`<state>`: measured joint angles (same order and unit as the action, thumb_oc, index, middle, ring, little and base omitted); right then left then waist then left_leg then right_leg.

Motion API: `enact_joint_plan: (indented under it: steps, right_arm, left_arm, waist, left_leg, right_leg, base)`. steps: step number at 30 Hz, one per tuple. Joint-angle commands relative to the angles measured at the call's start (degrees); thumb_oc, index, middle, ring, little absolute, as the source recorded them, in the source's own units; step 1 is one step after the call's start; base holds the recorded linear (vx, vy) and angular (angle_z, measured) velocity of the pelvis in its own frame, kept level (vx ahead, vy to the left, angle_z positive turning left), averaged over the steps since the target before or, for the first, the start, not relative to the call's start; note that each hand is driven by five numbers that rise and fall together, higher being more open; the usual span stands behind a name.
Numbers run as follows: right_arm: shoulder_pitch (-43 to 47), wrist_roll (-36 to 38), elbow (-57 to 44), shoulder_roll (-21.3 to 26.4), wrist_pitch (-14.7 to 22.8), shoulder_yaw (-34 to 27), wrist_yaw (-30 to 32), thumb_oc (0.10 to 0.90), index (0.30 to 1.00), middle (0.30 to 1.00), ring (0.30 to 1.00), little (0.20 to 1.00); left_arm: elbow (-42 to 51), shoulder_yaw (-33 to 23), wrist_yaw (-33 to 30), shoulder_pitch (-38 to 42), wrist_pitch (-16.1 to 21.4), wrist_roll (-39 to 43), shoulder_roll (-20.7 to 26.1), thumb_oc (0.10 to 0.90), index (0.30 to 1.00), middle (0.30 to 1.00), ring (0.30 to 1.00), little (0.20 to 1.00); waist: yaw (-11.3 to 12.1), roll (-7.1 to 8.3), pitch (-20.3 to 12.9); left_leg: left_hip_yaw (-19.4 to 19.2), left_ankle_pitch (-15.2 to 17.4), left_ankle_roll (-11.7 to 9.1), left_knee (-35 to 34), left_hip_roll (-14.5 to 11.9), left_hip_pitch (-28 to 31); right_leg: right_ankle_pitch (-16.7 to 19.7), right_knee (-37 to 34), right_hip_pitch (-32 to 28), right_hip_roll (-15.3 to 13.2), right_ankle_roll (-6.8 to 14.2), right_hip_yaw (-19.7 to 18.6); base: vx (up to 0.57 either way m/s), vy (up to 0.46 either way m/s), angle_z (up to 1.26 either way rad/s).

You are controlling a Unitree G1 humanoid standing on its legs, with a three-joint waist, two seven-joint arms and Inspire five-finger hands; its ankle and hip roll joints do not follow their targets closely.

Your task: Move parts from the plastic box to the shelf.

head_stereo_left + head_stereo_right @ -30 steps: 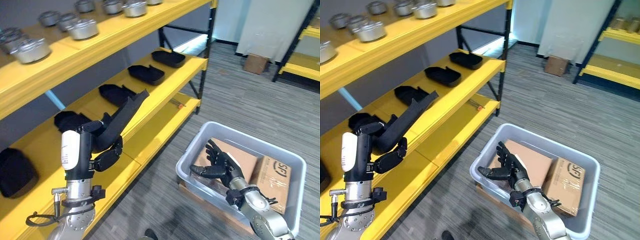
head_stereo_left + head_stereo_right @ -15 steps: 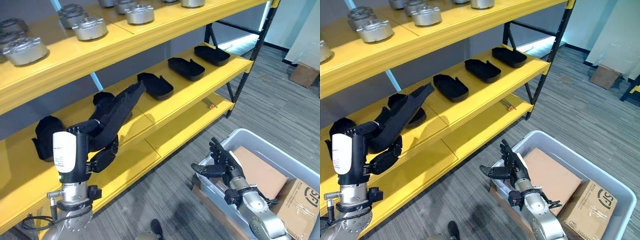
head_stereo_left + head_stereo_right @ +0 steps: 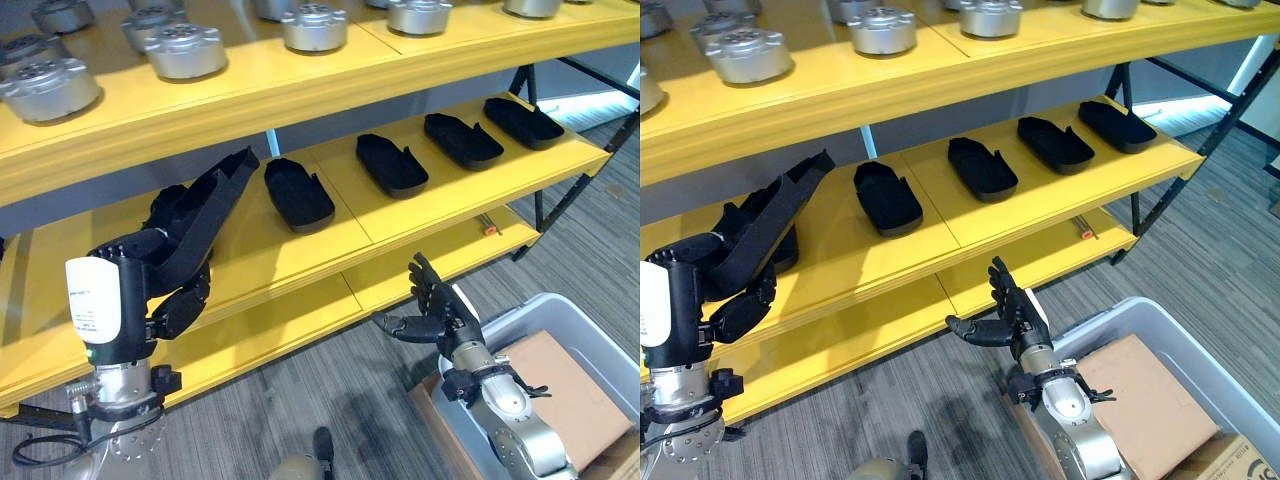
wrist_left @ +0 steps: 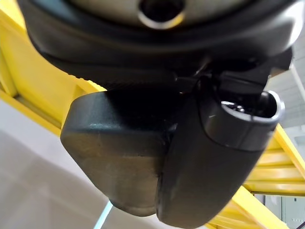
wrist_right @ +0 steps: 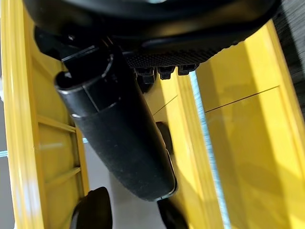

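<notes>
My left hand (image 3: 183, 300) is shut on a long black moulded part (image 3: 205, 215), held up tilted in front of the yellow shelf's middle level (image 3: 330, 240). In the left wrist view the part (image 4: 114, 162) sits against the thumb (image 4: 224, 157). Several like black parts (image 3: 297, 192) lie in a row on that level, one right behind the held part. My right hand (image 3: 440, 318) is open and holds nothing, hovering over the floor between the shelf and the grey plastic box (image 3: 1120, 315); its thumb (image 5: 119, 138) stands out straight.
The box at the lower right holds a cardboard box (image 3: 1140, 390). Round silver metal parts (image 3: 185, 50) line the top shelf level. A small orange-tipped tool (image 3: 487, 223) lies on the lowest level. A black shelf post (image 3: 1160, 170) stands at the right end.
The camera has swung left toward the shelf, so the box slid to the lower right. My right hand has moved away from above the box. The left hand still holds the black part.
</notes>
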<state>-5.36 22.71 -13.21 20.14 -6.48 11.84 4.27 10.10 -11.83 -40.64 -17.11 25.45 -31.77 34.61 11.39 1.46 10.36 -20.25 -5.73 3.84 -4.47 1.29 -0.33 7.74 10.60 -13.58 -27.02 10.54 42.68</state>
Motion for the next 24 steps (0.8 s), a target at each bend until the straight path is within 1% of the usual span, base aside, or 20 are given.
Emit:
enact_joint_plan:
  steps: [1, 2, 3, 4, 6, 7, 8, 9, 10, 11, 12, 13, 15, 17, 20, 23, 24]
  right_arm:
    - [6.32, 0.37, -2.84, -0.2, 6.47, -1.83, 0.34, 0.9, 1.0, 1.0, 1.0, 1.0]
    - [5.73, 0.63, -2.82, -0.21, 7.03, -2.34, 0.27, 0.9, 1.0, 1.0, 1.0, 1.0]
    - [4.91, 0.69, -3.03, -0.07, 7.55, -2.92, 0.02, 0.9, 1.0, 1.0, 1.0, 1.0]
    - [3.66, 0.82, -3.65, 0.47, 7.93, -4.11, -0.78, 0.9, 1.0, 1.0, 1.0, 1.0]
    - [2.84, 0.9, -3.8, 1.03, 8.38, -5.27, -1.59, 0.9, 1.0, 1.0, 1.0, 1.0]
    - [1.76, 2.58, -3.97, 2.41, 8.72, -7.29, -2.97, 0.9, 1.0, 1.0, 1.0, 1.0]
    - [1.55, 2.89, -3.84, 2.61, 8.74, -7.88, -3.38, 0.9, 1.0, 1.0, 1.0, 1.0]
    - [1.23, 3.07, -3.5, 3.0, 8.75, -8.86, -4.19, 0.9, 1.0, 1.0, 1.0, 1.0]
    - [0.94, 3.28, -3.12, 3.23, 9.02, -9.41, -4.68, 0.9, 1.0, 1.0, 1.0, 1.0]
    - [0.43, 3.55, -2.79, 3.39, 9.42, -9.94, -5.15, 0.9, 1.0, 1.0, 1.0, 1.0]
    - [-0.77, 3.78, -2.58, 3.38, 10.13, -10.94, -6.28, 0.9, 1.0, 1.0, 1.0, 1.0]
    - [-1.43, 3.5, -2.46, 3.28, 10.8, -11.32, -6.86, 0.9, 1.0, 1.0, 1.0, 1.0]
    - [-2.49, 3.48, -2.75, 2.97, 12.21, -11.85, -7.47, 0.9, 1.0, 1.0, 1.0, 1.0]
    - [-1.53, 2.04, -1.81, 2.59, 13.77, -10.94, -6.46, 0.9, 1.0, 1.0, 1.0, 1.0]
    - [-0.43, 2.67, -1.45, 2.55, 14.32, -10.14, -5.85, 0.9, 1.0, 1.0, 1.0, 1.0]
    - [0.32, 2.17, -2.14, 2.7, 14.79, -9.73, -5.63, 0.9, 1.0, 1.0, 1.0, 1.0]
    - [0.36, 1.36, -2.8, 2.94, 14.8, -9.49, -5.91, 0.9, 1.0, 1.0, 1.0, 1.0]
  left_arm:
    - [4.97, -5.17, -4.38, 6.96, 3.39, 3.26, 5.21, 0.4, 0.3, 0.3, 0.3, 0.3]
    - [4.57, -4.66, -3.59, 8.13, 3.62, 3.31, 5.7, 0.4, 0.3, 0.3, 0.3, 0.3]
    - [4.53, -4.23, -3.02, 8.86, 3.94, 3.11, 5.84, 0.4, 0.3, 0.3, 0.3, 0.3]
    - [4.83, -4.17, -2.49, 8.93, 4.45, 3.17, 5.82, 0.4, 0.3, 0.3, 0.3, 0.3]
    - [5.24, -4.39, -2.28, 8.57, 4.75, 3.22, 5.62, 0.4, 0.3, 0.3, 0.3, 0.3]
    - [6.25, -4.76, -2.7, 7.16, 5.22, 3.87, 5.19, 0.4, 0.3, 0.3, 0.3, 0.3]
    - [6.5, -4.89, -2.57, 6.71, 5.7, 4.07, 4.75, 0.4, 0.3, 0.3, 0.3, 0.3]
    - [6.87, -4.94, -2.37, 6.11, 6.54, 3.46, 3.81, 0.4, 0.3, 0.3, 0.3, 0.3]
    - [7.11, -4.64, -2.44, 5.86, 6.83, 2.36, 3.04, 0.4, 0.3, 0.3, 0.3, 0.3]
    - [7.54, -4.11, -2.66, 5.34, 7.13, 1.15, 1.84, 0.4, 0.3, 0.3, 0.3, 0.3]
    - [8.31, -3.24, -3.15, 3.88, 7.78, -0.38, -0.59, 0.4, 0.3, 0.3, 0.3, 0.3]
    - [8.52, -2.94, -3.7, 3.12, 8.12, -1.14, -1.45, 0.4, 0.3, 0.3, 0.3, 0.3]
    - [8.37, -2.87, -4.09, 2.5, 9.17, -2.58, -2.42, 0.4, 0.3, 0.3, 0.3, 0.3]
    - [7.57, -2.21, -3.19, 3.36, 8.62, -2.67, -2.65, 0.4, 0.3, 0.3, 0.3, 0.3]
    - [7.47, -1.91, -3.16, 3.79, 7.35, -3.35, -2.71, 0.4, 0.3, 0.3, 0.3, 0.3]
    - [7.6, -1.9, -3.11, 4.11, 5.55, -3.7, -2.6, 0.4, 0.3, 0.3, 0.3, 0.3]
    - [7.52, -1.71, -2.95, 4.55, 4.21, -3.68, -2.38, 0.4, 0.3, 0.3, 0.3, 0.3]
  waist:
    - [-1.2, -1.21, -4.55]
    - [-2.66, -0.88, -4.44]
    - [-3.86, -0.43, -4.34]
    - [-4.87, -0.02, -4.3]
    - [-5.43, 0.34, -4.24]
    - [-6.43, 0.74, -4.03]
    - [-6.78, 0.8, -3.73]
    - [-7.4, 0.98, -3.7]
    - [-7.9, 1.22, -3.62]
    - [-8.4, 1.42, -3.52]
    - [-9.05, 1.71, -3.6]
    - [-9.34, 1.76, -3.72]
    - [-9.78, 1.83, -4.0]
    - [-9.56, 1.75, -4.89]
    - [-9.52, 1.42, -5.57]
    - [-9.84, 1.23, -5.84]
    - [-10.23, 1.11, -5.84]
  left_leg:
    - [-1.6, 3.82, -2.9, -0.53, -2.63, 3.87]
    - [-0.62, 4.75, -2.04, -0.53, -2.06, 3.92]
    - [0.15, 5.31, -1.44, -0.53, -1.64, 3.8]
    - [0.57, 5.57, -1.17, -0.53, -1.61, 3.9]
    - [0.82, 5.73, -1.12, -0.53, -1.44, 4.15]
    - [2.53, 5.77, -1.32, -0.53, -1.1, 4.35]
    - [2.23, 4.55, -1.16, -0.53, -1.13, 3.9]
    - [3.45, 4.34, -1.6, -0.53, -0.92, 3.78]
    - [4.44, 4.28, -1.79, -0.53, -0.48, 3.79]
    - [5.5, 4.19, -1.95, -0.53, 0.02, 3.94]
    - [6.77, 3.65, -2.2, -0.53, 0.95, 3.8]
    - [7.33, 3.73, -2.25, -0.53, 1.35, 3.84]
    - [8.07, 4.13, -2.06, -0.53, 1.91, 3.84]
    - [8.62, 4.33, -2.25, -0.44, 1.86, 4.31]
    - [8.25, 4.64, -2.53, 0.4, 1.85, 4.82]
    - [7.7, 6.33, -2.85, 4.43, 2.15, 4.05]
    - [7.24, 7.46, -2.98, 7.06, 2.42, 3.31]
  right_leg:
    - [4.64, -1.81, 4.66, 1.65, 3.69, -5.41]
    - [2.66, -0.22, 6.02, 3.81, 3.35, -9.17]
    - [0.6, 0.13, 7.05, 6.34, 2.7, -12.16]
    - [-1.19, 0.58, 8.0, 9.14, 1.69, -14.01]
    - [-1.91, 0.91, 8.65, 11.05, 1.23, -14.94]
    - [-2.87, 0.49, 10.25, 14.74, 0.43, -17.88]
    - [-3.13, -0.55, 10.9, 16.75, -0.92, -18.09]
    - [-4.76, -3.71, 10.78, 20.16, -2.56, -20.07]
    - [-5.24, -6.21, 10.75, 22.02, -3.54, -22.03]
    - [-4.78, -8.6, 10.66, 23.53, -4.24, -24.26]
    - [-3.56, -12.33, 10.64, 25.71, -5.29, -27.42]
    - [-2.67, -14.32, 10.47, 26.39, -5.5, -28.92]
    - [-2.19, -15.6, 10.35, 26.43, -5.47, -31.18]
    - [-2.17, -15.6, 10.19, 25.73, -5.26, -31.06]
    - [-2.44, -15.6, 9.78, 25.38, -5.46, -31.02]
    - [-2.64, -15.6, 9.32, 25.09, -6.03, -31.07]
    - [-2.78, -15.41, 9.11, 24.87, -6.35, -30.99]
  base:
    - [0.05, 0.108, -0.07]
    - [0.07, 0.052, 0.21]
    - [0.09, 0.04, 0.47]
    - [0.07, 0.021, 0.55]
    - [0.07, 0.013, 0.57]
    - [0.03, -0.013, 0.41]
    - [0.06, -0.049, 0.19]
    - [0.04, -0.056, 0.23]
    - [0.13, -0.044, 0.34]
    - [0.16, -0.019, 0.45]
    - [0.17, -0.018, 0.46]
    - [0.16, -0.027, 0.43]
    - [0.14, -0.061, 0.41]
    - [0.16, -0.128, 0.26]
    - [0.15, -0.088, 0.11]
    - [0.13, -0.071, 0.13]
    - [0.11, -0.054, 0.19]
